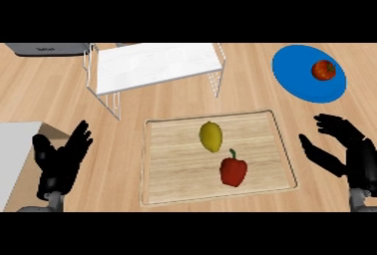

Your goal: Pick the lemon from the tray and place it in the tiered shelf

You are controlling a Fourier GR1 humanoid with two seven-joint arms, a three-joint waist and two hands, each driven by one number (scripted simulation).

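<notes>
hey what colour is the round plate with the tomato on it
Blue: the round blue plate holding the red tomato shows in the head view, upper right.

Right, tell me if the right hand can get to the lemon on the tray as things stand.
Probably yes. The right hand is open beside the tray, and nothing stands between it and the lemon; the red bell pepper lies nearer the robot, off that line.
</notes>
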